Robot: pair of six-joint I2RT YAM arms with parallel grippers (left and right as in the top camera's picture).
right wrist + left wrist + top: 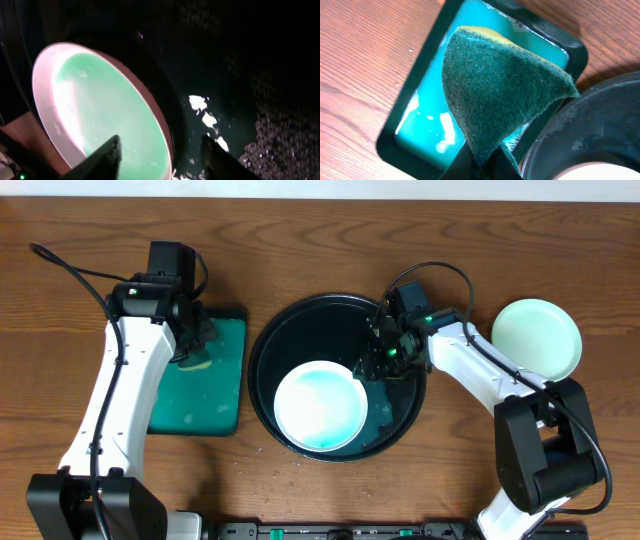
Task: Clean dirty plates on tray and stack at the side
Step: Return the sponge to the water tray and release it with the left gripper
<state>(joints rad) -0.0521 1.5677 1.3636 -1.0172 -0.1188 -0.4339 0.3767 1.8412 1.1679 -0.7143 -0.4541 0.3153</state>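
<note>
Your left tool (pixel 487 161) was clenched on a green scouring sponge (pixel 500 90), pinching it at its lower corner so the pad fanned upward, with a thin yellow layer showing along its top edge. It hung over the green rectangular tray (pixel 427 107) with the black rim, which lay on the wooden table (pixel 365 65) just beside the round black tray (pixel 300 330); pale wet streaks showed on the green floor. Your right tool (pixel 164 157) was inside the black tray on its right-hand side, released, its fingers (pixel 111 155) standing apart with the rim of a plate (pixel 320 405) between them, one finger over the plate's face and the other over the dark tray floor. That plate sat in the front part of the black tray, leaning a little against the wall as your wrist camera saw it, with a teal-green tinge across its face. Glistening pale patches (pixel 200 103) dotted the tray floor beside it. A second plate (pixel 537 338) lay flat on the table, well apart at the far right.
</note>
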